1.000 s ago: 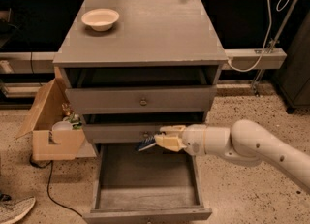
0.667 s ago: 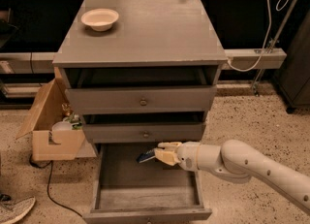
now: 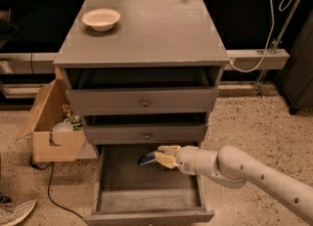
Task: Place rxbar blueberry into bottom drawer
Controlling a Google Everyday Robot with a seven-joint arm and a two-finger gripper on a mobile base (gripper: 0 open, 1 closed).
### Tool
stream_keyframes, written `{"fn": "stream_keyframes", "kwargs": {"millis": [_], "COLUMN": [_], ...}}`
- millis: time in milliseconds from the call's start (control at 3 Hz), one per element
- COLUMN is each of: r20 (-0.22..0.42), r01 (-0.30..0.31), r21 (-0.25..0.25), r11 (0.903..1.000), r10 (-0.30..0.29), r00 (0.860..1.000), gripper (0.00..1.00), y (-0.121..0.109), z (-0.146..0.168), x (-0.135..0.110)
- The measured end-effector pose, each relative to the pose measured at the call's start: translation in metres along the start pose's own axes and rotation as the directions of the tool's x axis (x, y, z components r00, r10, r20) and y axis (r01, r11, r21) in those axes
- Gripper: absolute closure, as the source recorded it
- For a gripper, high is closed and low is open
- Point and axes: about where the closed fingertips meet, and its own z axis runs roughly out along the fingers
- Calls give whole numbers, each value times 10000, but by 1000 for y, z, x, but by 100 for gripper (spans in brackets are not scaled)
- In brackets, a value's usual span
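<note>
Rxbar blueberry (image 3: 146,159) in jaws of gripper (image 3: 158,154) over bottom drawer (image 3: 142,188).

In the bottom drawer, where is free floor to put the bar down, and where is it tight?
The bottom drawer floor is bare from front wall to both side walls. It is tight only at the back, where the gripper holds the rxbar blueberry just under the middle drawer.
</note>
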Motion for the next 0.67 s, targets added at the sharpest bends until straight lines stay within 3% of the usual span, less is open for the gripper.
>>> {"fn": "stream_keyframes", "kwargs": {"millis": [333,667], "r20": [188,183], "r01": [168,6], "r21": [140,304], "r11": [9998,9995], "r10": [-171,-11], "r00": [9997,9998], "gripper": [100,100], "y": [-26,-63], "z": [27,66], "x": [21,62]}}
